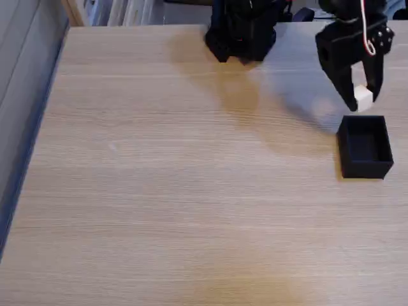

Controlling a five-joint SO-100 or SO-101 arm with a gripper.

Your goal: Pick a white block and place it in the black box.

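Claw [361, 101] down-pointed, clamped

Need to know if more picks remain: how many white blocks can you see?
1. The block is held between the tool's fingers, in the air just behind the box, at the right of the fixed view. The arm's base may hide others.

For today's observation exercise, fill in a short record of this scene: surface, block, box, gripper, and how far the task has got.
surface: light wooden table
block: white block, held between the gripper's fingers, off the table
box: black box, open top, at the right side of the fixed view, looks empty
gripper: gripper, shut on the block, just behind the box's far edge in the picture
task stage: block picked, not yet in the box
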